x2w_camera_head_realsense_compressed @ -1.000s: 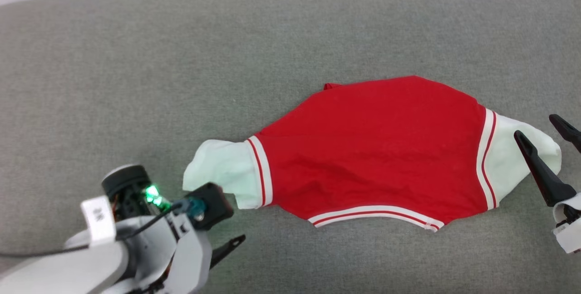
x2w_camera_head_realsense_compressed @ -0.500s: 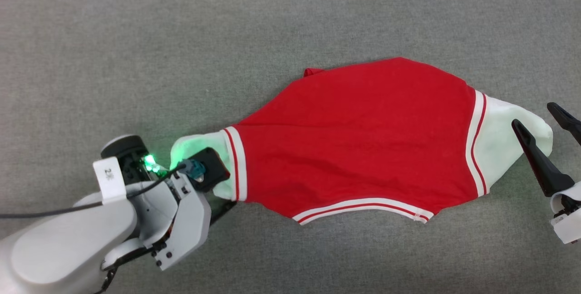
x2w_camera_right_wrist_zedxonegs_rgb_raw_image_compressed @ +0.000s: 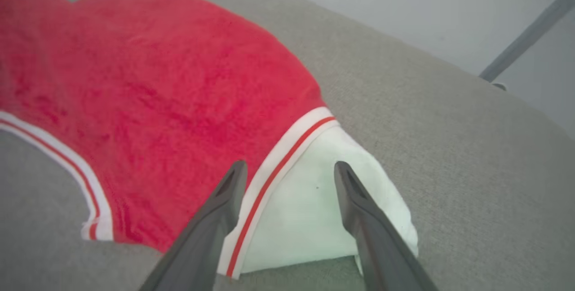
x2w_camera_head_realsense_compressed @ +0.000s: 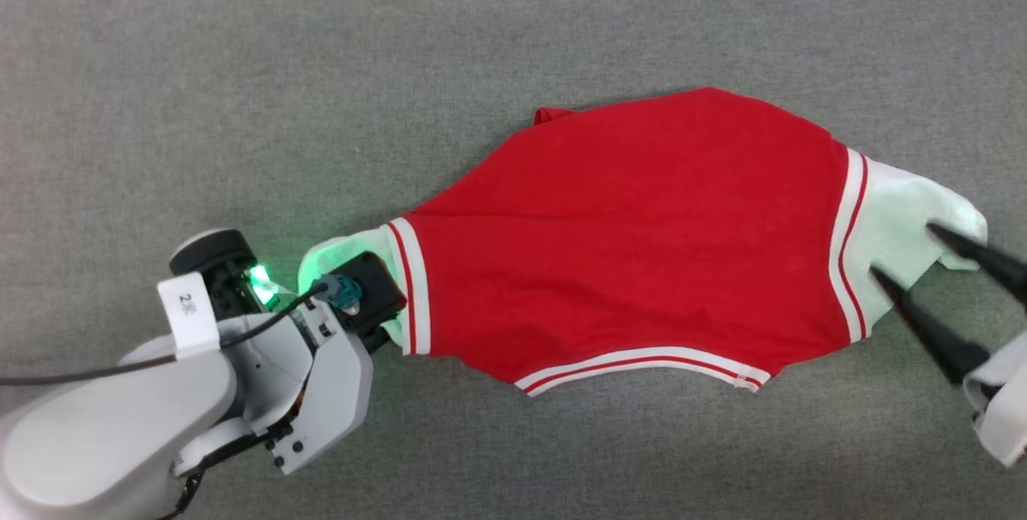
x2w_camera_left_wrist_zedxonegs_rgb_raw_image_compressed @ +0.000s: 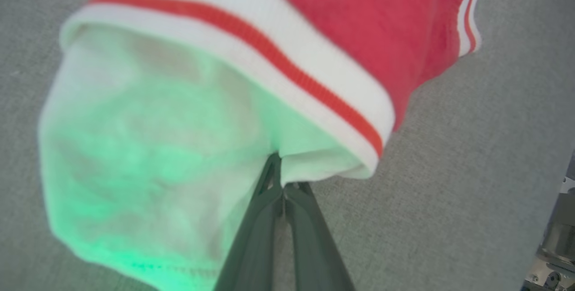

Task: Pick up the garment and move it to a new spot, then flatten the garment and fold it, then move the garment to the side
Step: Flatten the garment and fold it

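1. I see a grey, cloth-covered tabletop [x2w_camera_head_realsense_compressed: 241, 62]. The right wrist view adds its far edge, with a pale area [x2w_camera_right_wrist_zedxonegs_rgb_raw_image_compressed: 404, 8] beyond it and a slanted grey bar [x2w_camera_right_wrist_zedxonegs_rgb_raw_image_compressed: 525, 35].
2. The shirt [x2w_camera_head_realsense_compressed: 642, 239] lies spread on the tabletop's middle and right, plain red side up, with a white sleeve at each end.
3. The head view hides my left fingers under the wrist. The left wrist view shows the left hand [x2w_camera_left_wrist_zedxonegs_rgb_raw_image_compressed: 279, 169] clenched on the edge of the green-lit left sleeve [x2w_camera_left_wrist_zedxonegs_rgb_raw_image_compressed: 134, 147].
4. My right hand [x2w_camera_head_realsense_compressed: 907, 249] is released, its fingers spread over the right sleeve [x2w_camera_right_wrist_zedxonegs_rgb_raw_image_compressed: 314, 219]. I cannot tell whether they touch the cloth.
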Available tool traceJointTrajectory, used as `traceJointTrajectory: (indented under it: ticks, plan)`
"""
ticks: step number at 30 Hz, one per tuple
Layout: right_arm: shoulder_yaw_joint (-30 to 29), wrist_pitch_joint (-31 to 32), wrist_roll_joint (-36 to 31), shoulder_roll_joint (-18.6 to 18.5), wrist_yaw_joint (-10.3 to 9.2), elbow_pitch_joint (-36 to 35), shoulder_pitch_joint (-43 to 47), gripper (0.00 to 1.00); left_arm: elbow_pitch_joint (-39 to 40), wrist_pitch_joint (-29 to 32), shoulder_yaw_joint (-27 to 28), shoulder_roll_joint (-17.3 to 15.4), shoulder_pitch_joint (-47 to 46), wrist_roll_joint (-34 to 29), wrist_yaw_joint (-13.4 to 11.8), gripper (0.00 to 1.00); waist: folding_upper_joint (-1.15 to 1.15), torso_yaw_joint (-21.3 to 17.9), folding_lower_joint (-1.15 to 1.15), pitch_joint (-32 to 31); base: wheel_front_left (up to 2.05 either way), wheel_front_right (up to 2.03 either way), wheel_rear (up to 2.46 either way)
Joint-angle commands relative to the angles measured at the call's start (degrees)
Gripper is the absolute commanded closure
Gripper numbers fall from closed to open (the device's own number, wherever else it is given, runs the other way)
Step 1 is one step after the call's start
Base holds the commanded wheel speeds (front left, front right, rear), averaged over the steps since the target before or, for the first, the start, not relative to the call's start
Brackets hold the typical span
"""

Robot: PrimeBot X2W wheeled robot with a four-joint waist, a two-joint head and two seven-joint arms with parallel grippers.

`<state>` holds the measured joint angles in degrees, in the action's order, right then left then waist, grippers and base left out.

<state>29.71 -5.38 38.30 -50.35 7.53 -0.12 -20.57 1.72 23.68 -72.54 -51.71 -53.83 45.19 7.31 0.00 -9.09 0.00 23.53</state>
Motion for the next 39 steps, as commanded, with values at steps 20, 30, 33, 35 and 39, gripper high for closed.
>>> traceJointTrajectory:
  ticks: [20, 30, 33, 35, 39]
  plan:
    - [31.6, 14.5, -8.1, -12.7, -0.15, 1.4, -21.0, 0.0, 0.6, 0.2, -1.6, 2.2, -2.6, 1.4, 0.1, 1.0, 0.0, 4.0, 0.0, 6.5, 0.0, 0.0, 0.0]
    - [35.0, 9.1, -2.2, -11.6, -0.15, 4.3, -26.2, 1.0, -1.0, -5.6, -1.3, 1.0, -2.3, 9.0, -0.1, 1.0, 0.0, 3.4, 0.0, 4.6, 0.0, 0.0, 0.0]
    - [33.0, 6.2, 1.2, -13.5, -0.09, 2.4, -25.9, 1.0, -0.2, -9.1, -0.9, -0.7, -2.3, 12.6, 0.1, 1.0, 0.0, 3.2, 0.0, 2.8, 0.0, 0.0, 0.0]
    - [31.4, 4.7, 2.7, -15.1, -0.1, 0.9, -25.7, 1.0, 0.9, -11.7, 0.2, -2.0, -2.2, 15.3, 0.1, 1.0, 0.0, 3.3, 0.0, 1.5, 0.0, 0.0, 0.0]
    - [28.1, 2.7, 4.9, -18.0, -0.09, -2.4, -24.8, 1.0, 3.9, -16.3, 2.5, -4.4, -1.3, 19.8, 0.1, 1.0, 0.0, 3.7, 0.0, -1.1, 0.0, 0.0, 0.0]
